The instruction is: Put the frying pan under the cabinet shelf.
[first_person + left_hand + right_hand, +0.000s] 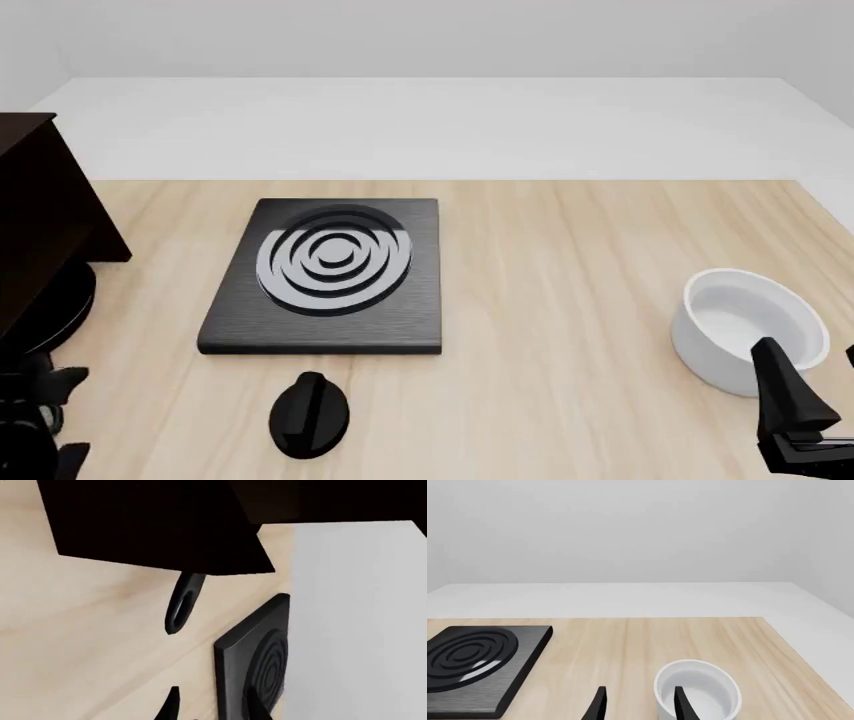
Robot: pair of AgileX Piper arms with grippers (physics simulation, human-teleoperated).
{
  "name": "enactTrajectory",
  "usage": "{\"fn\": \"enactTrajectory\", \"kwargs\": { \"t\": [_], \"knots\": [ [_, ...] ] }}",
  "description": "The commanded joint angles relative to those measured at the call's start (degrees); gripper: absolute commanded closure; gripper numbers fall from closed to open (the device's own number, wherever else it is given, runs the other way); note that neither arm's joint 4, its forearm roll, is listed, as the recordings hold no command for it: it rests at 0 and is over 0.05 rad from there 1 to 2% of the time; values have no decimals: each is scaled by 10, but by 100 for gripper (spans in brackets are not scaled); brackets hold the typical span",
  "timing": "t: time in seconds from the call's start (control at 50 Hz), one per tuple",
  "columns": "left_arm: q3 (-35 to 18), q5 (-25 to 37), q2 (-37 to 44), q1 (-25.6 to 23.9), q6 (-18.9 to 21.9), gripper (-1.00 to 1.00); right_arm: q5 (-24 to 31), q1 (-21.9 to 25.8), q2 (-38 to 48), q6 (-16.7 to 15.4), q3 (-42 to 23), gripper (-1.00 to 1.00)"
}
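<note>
No readable text, labels, numbers anywhere.

Simulated kitchen mock-up. Pale wood table (pixel 561 300), black stove plate (pixel 327 280) with white rings, white bowl (pixel 747 330). Blank grey-white surround.

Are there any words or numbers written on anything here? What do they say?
No words, numbers or signs show anywhere.
Stove plate: only white rings, no text.
Bowl: plain white.
Cabinet: plain dark wood.
Pan handle: plain black.
</note>
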Motion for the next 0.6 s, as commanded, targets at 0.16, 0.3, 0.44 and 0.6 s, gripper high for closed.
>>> {"fn": "enactTrajectory", "kwargs": {
  "t": [0.16, 0.3, 0.44, 0.6],
  "knots": [
    [-101, 150, -97, -118, 49, -100, 0, 0, 0, 0, 0, -100],
    [-162, 150, -86, -99, 94, -100, 0, 0, 0, 0, 0, -100],
    [-211, 131, -70, -127, 185, -100, 0, 0, 0, 0, 0, -100],
    [-261, 125, -90, -152, 329, -100, 0, 0, 0, 0, 0, -100]
  ]
}}
